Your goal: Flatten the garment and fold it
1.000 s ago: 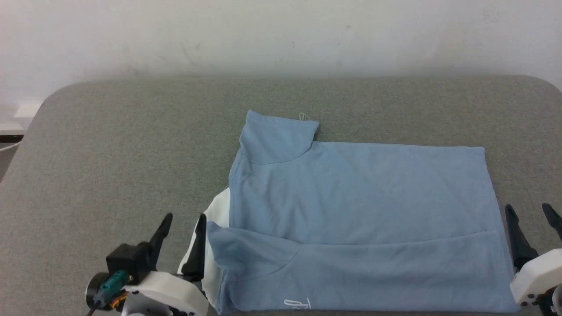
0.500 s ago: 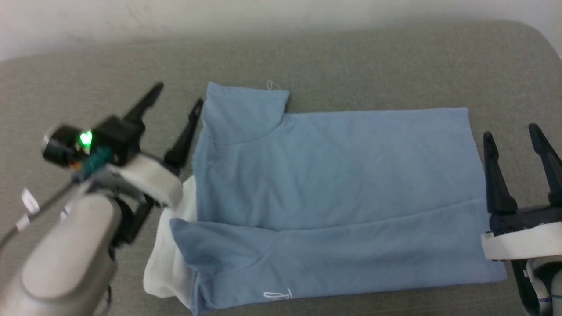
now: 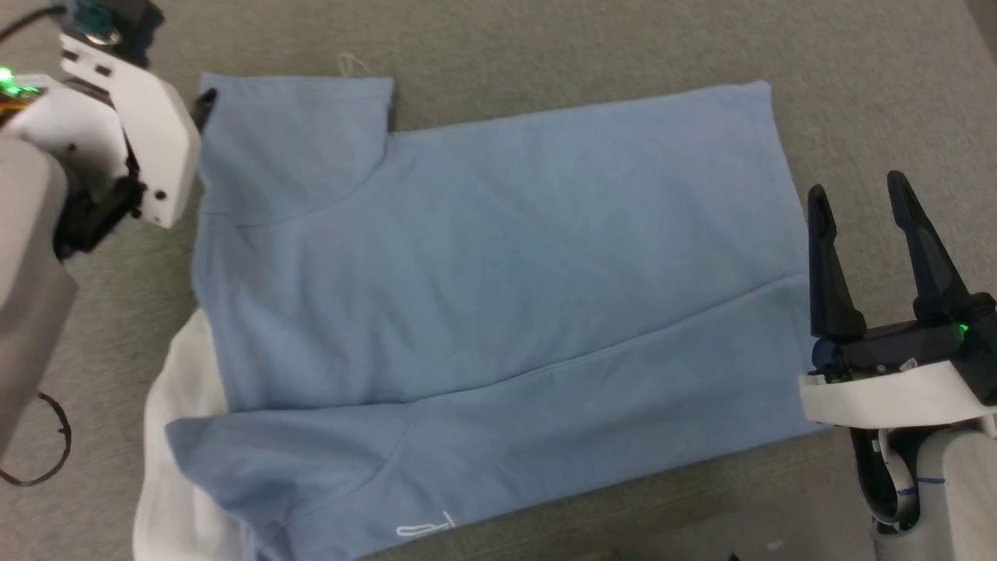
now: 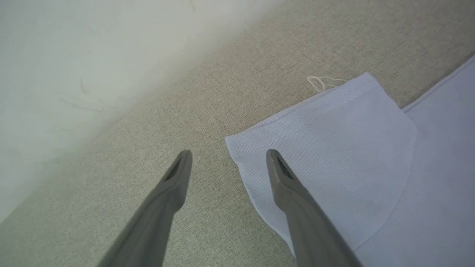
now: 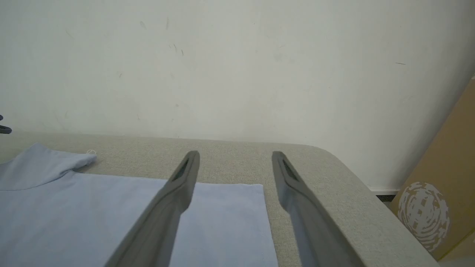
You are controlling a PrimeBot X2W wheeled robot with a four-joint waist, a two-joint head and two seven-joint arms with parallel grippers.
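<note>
One garment [image 3: 498, 273] lies flat between left hand [image 4: 228, 152] and right hand [image 3: 857, 185].

I work in a bare test room: grey cloth-covered table [image 3: 545, 47], scuffed white wall [image 5: 237, 66] (cardboard box [image 5: 445, 167] alongside).

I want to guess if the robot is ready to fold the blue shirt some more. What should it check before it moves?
1. Left gripper open and empty: ok, jaws apart.
2. Right gripper open and empty: ok, jaws apart, beside the shirt.
3. Left gripper lined up with the far sleeve: ok, the sleeve corner lies just ahead, between the jaws.
4. Left gripper touching the cloth: not yet, it is still above it.
5. The shirt lying flat on the grey table: ok, near edge folded over, only faint creases.
6. White collar part tucked in: not ok, it sticks out.
</note>
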